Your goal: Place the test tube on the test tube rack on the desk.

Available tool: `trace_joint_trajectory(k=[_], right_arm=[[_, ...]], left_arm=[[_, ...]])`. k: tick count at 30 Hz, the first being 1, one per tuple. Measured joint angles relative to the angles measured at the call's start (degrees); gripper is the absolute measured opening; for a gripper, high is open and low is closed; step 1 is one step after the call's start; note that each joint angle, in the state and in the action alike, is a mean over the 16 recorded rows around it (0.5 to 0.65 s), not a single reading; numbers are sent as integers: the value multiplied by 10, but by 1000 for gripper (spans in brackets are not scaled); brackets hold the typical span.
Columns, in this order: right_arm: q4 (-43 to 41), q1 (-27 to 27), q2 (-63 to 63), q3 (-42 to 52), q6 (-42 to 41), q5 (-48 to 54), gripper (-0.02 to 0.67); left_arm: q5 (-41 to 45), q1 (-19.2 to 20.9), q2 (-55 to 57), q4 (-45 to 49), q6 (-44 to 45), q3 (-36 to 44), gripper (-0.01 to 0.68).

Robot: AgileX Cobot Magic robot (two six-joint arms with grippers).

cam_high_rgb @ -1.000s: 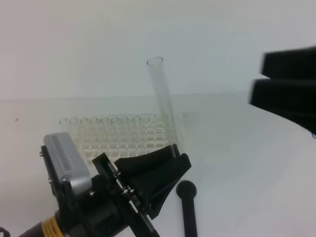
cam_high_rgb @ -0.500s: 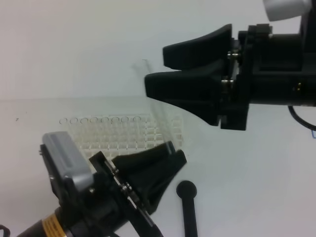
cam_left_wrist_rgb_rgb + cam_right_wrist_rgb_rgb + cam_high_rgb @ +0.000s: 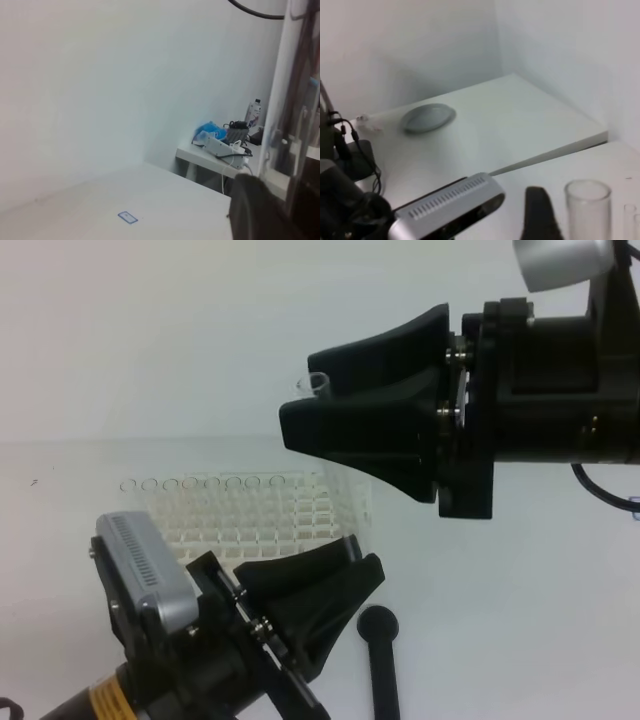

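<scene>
We have the test tube (image 3: 318,386) upright, base pinched in the left gripper (image 3: 352,556) just in front of the test tube rack (image 3: 250,510); left fingers are clamped on the glass. Right gripper (image 3: 300,415) sits at the tube's upper part, fingers wide on either side, no grip that we can see. Tube not yet in a hole, so insertion is left. Tube is clear thin glass with an open rim; rack is a white plastic lattice on the matte pale desk (image 3: 520,620).

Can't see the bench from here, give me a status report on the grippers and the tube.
Left gripper shut on clear glass test tube, upright. Right gripper closing in at its top. White lattice rack behind, black round-headed rod alongside.
</scene>
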Motion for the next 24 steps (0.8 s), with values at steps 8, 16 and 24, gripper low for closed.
trace_joint_trajectory(k=[8,16,24], right_arm=[[-13,0,0,0,2,14,285],[-25,0,0,0,-6,14,170],[-32,0,1,0,-12,9,133]], left_arm=[[2,0,0,-5,0,0,-1],[11,0,0,-8,-2,0,3],[26,0,-1,-18,-10,0,96]])
